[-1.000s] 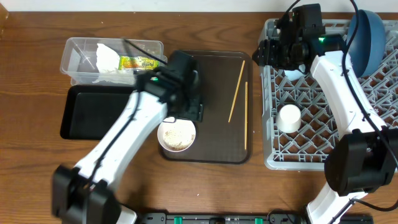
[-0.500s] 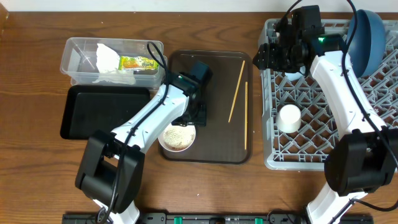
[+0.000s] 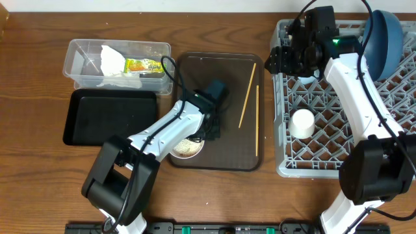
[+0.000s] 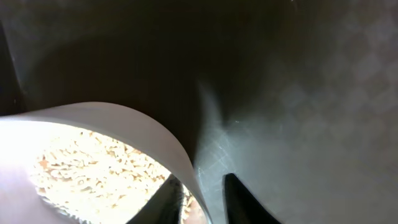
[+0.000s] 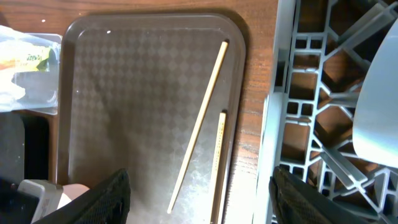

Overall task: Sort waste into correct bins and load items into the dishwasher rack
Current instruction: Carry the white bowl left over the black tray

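White bowl (image 4: 124,124) holding rice scraps (image 4: 81,162) — we see our left gripper (image 4: 199,186) astride its rim, fingers apart — right gripper (image 5: 202,186) spread wide.

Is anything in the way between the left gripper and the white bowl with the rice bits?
No, nothing visible is. The white bowl has its rim right between the two fingers of the left gripper: one finger is inside, by the rice scraps, and one is outside, over the brown serving tray.

Left arm (image 3: 166,130), right arm (image 3: 354,84): white links, black joints, cables. Left pincer (image 4: 199,182), right pincer (image 5: 199,180) black.
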